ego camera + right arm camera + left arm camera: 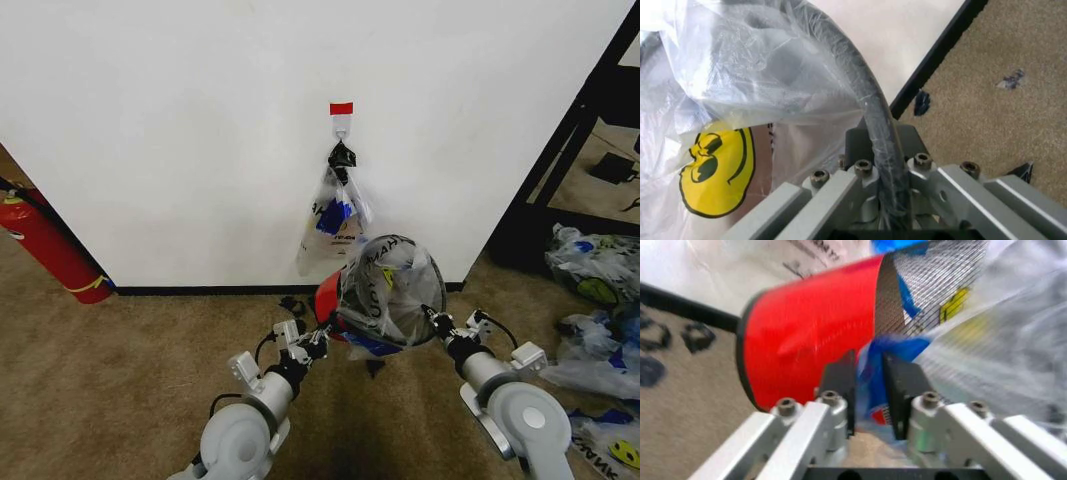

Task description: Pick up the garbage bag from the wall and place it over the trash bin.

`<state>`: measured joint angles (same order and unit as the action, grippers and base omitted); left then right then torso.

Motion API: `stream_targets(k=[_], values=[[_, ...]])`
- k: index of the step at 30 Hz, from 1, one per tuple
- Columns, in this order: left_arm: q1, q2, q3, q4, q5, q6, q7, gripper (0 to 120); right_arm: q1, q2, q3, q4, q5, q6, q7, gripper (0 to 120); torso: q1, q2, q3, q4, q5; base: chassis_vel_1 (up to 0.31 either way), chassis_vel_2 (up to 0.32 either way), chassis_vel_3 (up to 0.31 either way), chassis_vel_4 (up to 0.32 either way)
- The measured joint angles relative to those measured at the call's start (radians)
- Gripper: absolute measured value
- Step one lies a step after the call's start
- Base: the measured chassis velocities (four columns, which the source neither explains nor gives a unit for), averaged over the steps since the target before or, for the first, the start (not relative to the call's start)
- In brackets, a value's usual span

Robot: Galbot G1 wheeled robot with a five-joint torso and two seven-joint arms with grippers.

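the thin see-through plastic garbage bag [388, 288] is sitting draped over the small round red trash bin [330, 296] by the white wall [180, 130], with the left gripper [869, 390] open at its blue edge and the right gripper [883, 150] clamping the bagged rim.

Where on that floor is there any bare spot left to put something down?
The carpet on the robot's left is bare, bordered by the fire extinguisher, the baseboard and the left gripper. It is crowded around the trash bin, where the right gripper holds the garbage bag, and on the right, where loose bags litter the floor.
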<state>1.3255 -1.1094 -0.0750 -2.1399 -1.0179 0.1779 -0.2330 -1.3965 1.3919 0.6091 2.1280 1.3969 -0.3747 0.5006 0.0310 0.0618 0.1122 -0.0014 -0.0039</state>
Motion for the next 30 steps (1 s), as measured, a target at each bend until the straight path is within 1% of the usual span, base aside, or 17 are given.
stream_targets(k=[4, 9, 10, 12, 13, 14, 16, 17, 18, 19, 22, 24, 25, 26, 28, 29, 30], values=[[0.014, 0.034, -0.018, -0.027, 0.033, 0.007, -0.014, 35, 0.007, 0.000, -0.003, -0.015, -0.014, 0.005, -0.005, 0, 0.000, 0.000, 0.000, 0.0001, 0.0000, 0.000, 0.000, 0.000, 0.000], [0.031, 0.078, -0.041, -0.063, 0.096, 0.009, -0.070, 56, 0.019, -0.003, -0.007, -0.046, -0.062, 0.018, -0.021, 0, 0.000, 0.000, 0.000, 0.0001, -0.0001, 0.000, 0.000, 0.000, 0.000], [0.031, 0.078, -0.041, -0.063, 0.096, 0.009, -0.070, 56, 0.019, -0.003, -0.007, -0.046, -0.062, 0.018, -0.021, 0, 0.000, 0.000, 0.000, 0.0001, -0.0001, 0.000, 0.000, 0.000, 0.000], [0.027, 0.093, -0.049, -0.102, 0.107, 0.010, -0.114, 64, 0.021, -0.004, -0.015, -0.053, -0.096, 0.025, -0.029, 0, 0.000, 0.000, 0.000, 0.0002, -0.0002, 0.000, 0.000, 0.000, 0.000], [0.019, 0.112, -0.051, -0.133, 0.113, 0.031, -0.133, 70, 0.022, -0.004, -0.022, -0.056, -0.124, 0.032, -0.032, 0, 0.000, 0.000, 0.000, 0.0000, -0.0002, 0.000, 0.000, 0.000, 0.000], [0.010, 0.135, -0.050, -0.158, 0.127, 0.054, -0.141, 73, 0.023, -0.004, -0.028, -0.059, -0.148, 0.040, -0.034, 0, 0.000, 0.000, 0.000, 0.0000, -0.0001, 0.000, 0.000, 0.000, 0.000], [-0.015, 0.191, -0.040, -0.182, 0.160, 0.104, -0.150, 83, 0.026, 0.002, -0.040, -0.066, -0.188, 0.058, -0.033, 0, 0.000, 0.000, 0.000, -0.0001, -0.0001, 0.000, 0.000, 0.000, 0.000], [-0.030, 0.214, -0.031, -0.185, 0.162, 0.118, -0.154, 83, 0.026, 0.005, -0.046, -0.066, -0.199, 0.062, -0.030, 0, 0.000, 0.000, 0.000, -0.0001, -0.0001, 0.000, 0.000, 0.000, 0.000], [-0.030, 0.214, -0.031, -0.185, 0.162, 0.118, -0.154, 83, 0.026, 0.005, -0.046, -0.066, -0.199, 0.062, -0.030, 0, 0.000, 0.000, 0.000, -0.0001, -0.0001, 0.000, 0.000, 0.000, 0.000], [-0.050, 0.238, -0.019, -0.188, 0.155, 0.134, -0.160, 77, 0.026, 0.011, -0.053, -0.066, -0.216, 0.065, -0.028, 0, 0.000, 0.000, 0.000, 0.0001, -0.0002, 0.000, 0.000, 0.000, 0.000], [-0.108, 0.281, 0.017, -0.189, 0.114, 0.155, -0.160, 68, 0.026, 0.021, -0.066, -0.067, -0.250, 0.072, -0.023, 0, 0.000, 0.000, 0.000, 0.0002, -0.0002, 0.000, 0.000, 0.000, 0.000], [-0.248, 0.314, 0.102, -0.165, 0.064, 0.200, -0.148, 57, 0.027, 0.030, -0.085, -0.075, -0.306, 0.087, -0.021, 0, 0.000, 0.000, 0.000, 0.0002, -0.0001, 0.000, 0.000, 0.000, 0.000], [-0.292, 0.316, 0.130, -0.154, 0.052, 0.214, -0.151, 53, 0.027, 0.031, -0.091, -0.079, -0.326, 0.092, -0.021, 0, 0.000, 0.000, 0.000, -0.0001, -0.0002, 0.000, 0.000, 0.000, 0.000], [-0.292, 0.316, 0.130, -0.154, 0.052, 0.214, -0.151, 53, 0.027, 0.031, -0.091, -0.079, -0.326, 0.092, -0.021, 0, 0.000, 0.000, 0.000, -0.0001, -0.0002, 0.000, 0.000, 0.000, 0.000], [-0.403, 0.317, 0.209, -0.127, 0.013, 0.253, -0.174, 47, 0.027, 0.037, -0.100, -0.085, -0.366, 0.100, -0.021, 0, 0.000, 0.000, 0.000, -0.0003, -0.0002, 0.000, 0.000, 0.000, 0.000], [-0.490, 0.313, 0.291, -0.104, -0.014, 0.279, -0.197, 40, 0.027, 0.042, -0.105, -0.091, -0.393, 0.104, -0.023, 0, 0.000, 0.000, 0.000, -0.0004, 0.0001, 0.000, 0.000, 0.000, 0.000], [-0.522, 0.310, 0.323, -0.094, -0.019, 0.286, -0.205, 39, 0.027, 0.044, -0.107, -0.093, -0.403, 0.105, -0.024, 0, 0.000, 0.000, 0.000, -0.0003, 0.0000, 0.000, 0.000, 0.000, 0.000]])
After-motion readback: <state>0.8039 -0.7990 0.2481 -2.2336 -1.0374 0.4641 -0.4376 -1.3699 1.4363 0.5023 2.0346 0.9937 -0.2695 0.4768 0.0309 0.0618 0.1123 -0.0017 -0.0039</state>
